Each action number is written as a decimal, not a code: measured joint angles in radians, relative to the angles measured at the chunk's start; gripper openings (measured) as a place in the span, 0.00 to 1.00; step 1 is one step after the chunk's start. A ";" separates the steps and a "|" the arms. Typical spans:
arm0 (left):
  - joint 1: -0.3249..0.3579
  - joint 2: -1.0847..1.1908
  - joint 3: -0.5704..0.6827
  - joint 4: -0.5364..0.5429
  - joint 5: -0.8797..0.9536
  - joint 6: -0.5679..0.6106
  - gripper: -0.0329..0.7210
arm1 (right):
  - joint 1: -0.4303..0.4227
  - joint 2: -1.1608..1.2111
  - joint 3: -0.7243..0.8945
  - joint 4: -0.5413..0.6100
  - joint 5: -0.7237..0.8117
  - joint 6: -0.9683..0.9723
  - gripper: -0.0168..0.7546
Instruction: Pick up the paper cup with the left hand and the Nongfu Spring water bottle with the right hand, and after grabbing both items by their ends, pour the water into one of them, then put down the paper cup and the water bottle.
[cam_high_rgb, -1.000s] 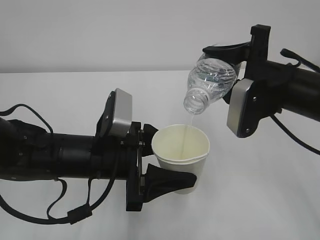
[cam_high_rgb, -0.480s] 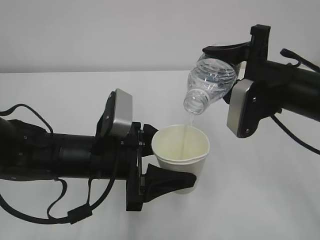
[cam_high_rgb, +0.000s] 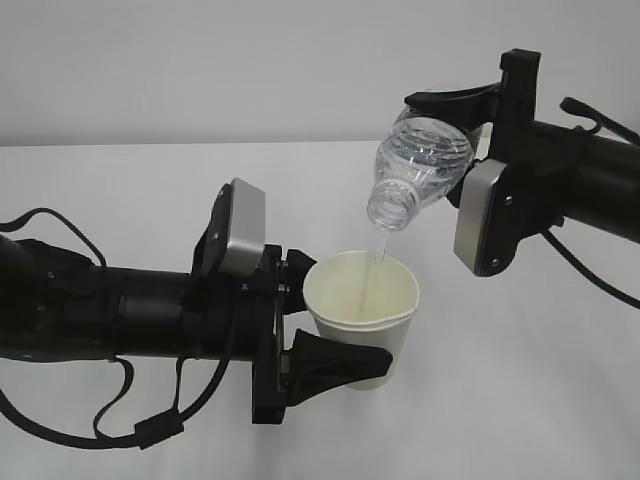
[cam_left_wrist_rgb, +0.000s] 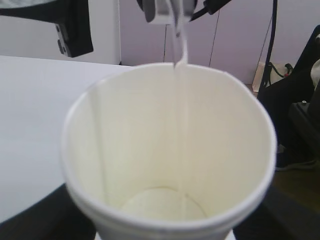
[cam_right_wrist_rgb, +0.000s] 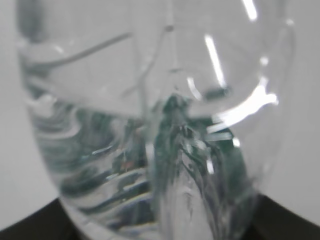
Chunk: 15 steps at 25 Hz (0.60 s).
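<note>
My left gripper (cam_high_rgb: 330, 320) is shut on the off-white paper cup (cam_high_rgb: 362, 312), holding it upright above the table; in the left wrist view the paper cup (cam_left_wrist_rgb: 170, 150) fills the picture and the fingers are mostly hidden under it. My right gripper (cam_high_rgb: 455, 110) is shut on the clear Nongfu Spring water bottle (cam_high_rgb: 418, 165), tilted neck-down above the cup. A thin stream of water (cam_high_rgb: 376, 255) falls from the open neck into the cup; the same water (cam_left_wrist_rgb: 181, 45) drops past the rim in the left wrist view. The bottle (cam_right_wrist_rgb: 150, 125) blocks the right wrist view.
The white table (cam_high_rgb: 520, 400) stretches around both arms under a pale wall. Black cables (cam_high_rgb: 150, 425) hang below the left arm. In the left wrist view, cables and dark equipment (cam_left_wrist_rgb: 300, 115) stand beyond the table's far edge.
</note>
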 joint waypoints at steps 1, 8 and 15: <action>0.000 0.000 0.000 0.003 0.002 0.000 0.73 | 0.000 0.000 0.000 0.001 0.000 0.000 0.56; 0.000 0.000 0.000 0.007 0.025 0.000 0.73 | 0.000 0.000 0.000 0.001 0.000 0.000 0.56; 0.000 0.000 0.000 0.007 0.025 0.000 0.73 | 0.000 0.000 0.000 0.001 0.000 0.000 0.56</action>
